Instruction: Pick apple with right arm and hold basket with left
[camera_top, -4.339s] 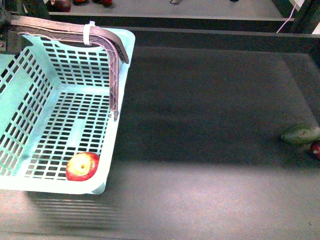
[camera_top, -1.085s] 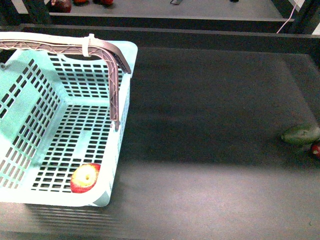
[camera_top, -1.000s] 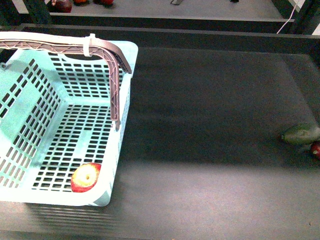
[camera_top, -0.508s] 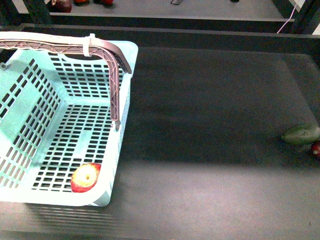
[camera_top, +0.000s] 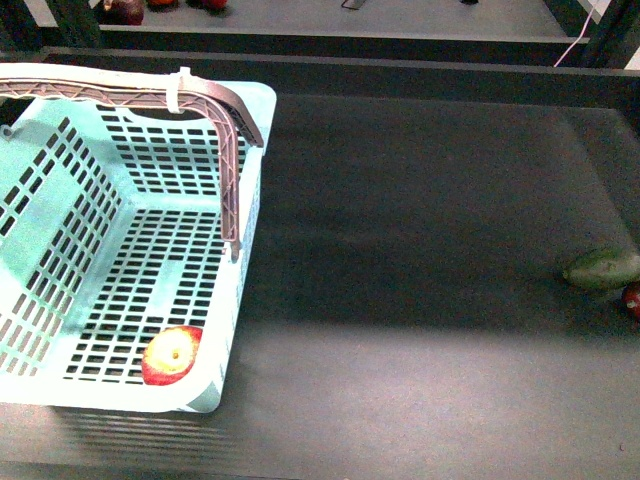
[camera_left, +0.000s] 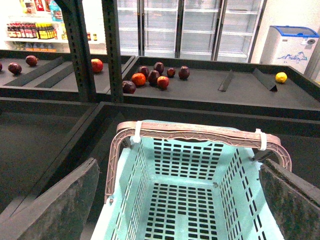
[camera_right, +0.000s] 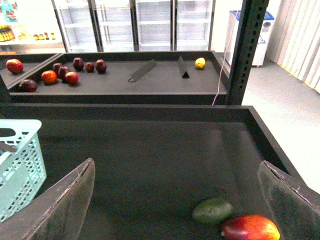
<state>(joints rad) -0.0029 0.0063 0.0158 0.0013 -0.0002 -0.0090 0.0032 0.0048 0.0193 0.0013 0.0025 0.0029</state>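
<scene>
1. Front: no arms visible. Apple (camera_top: 171, 355) in basket (camera_top: 226, 330), near right corner, stem dimple up; basket's left side cut off.
2. Left wrist: left gripper (camera_left: 182, 200) spread wide over basket (camera_left: 192, 195); apple hidden.
3. Right wrist: right gripper (camera_right: 182, 200) wide, empty; only basket's corner (camera_right: 20, 165) visible.

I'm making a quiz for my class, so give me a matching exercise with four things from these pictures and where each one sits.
Things:
1. apple
2. dark green fruit
3. white tie
4. yellow fruit

Places:
A. on the far shelf near a black wedge divider
B. around the basket's handles
C. inside the basket, near corner
D. on the dark table, right edge

Pairs: 1-C, 2-D, 3-B, 4-A
</scene>
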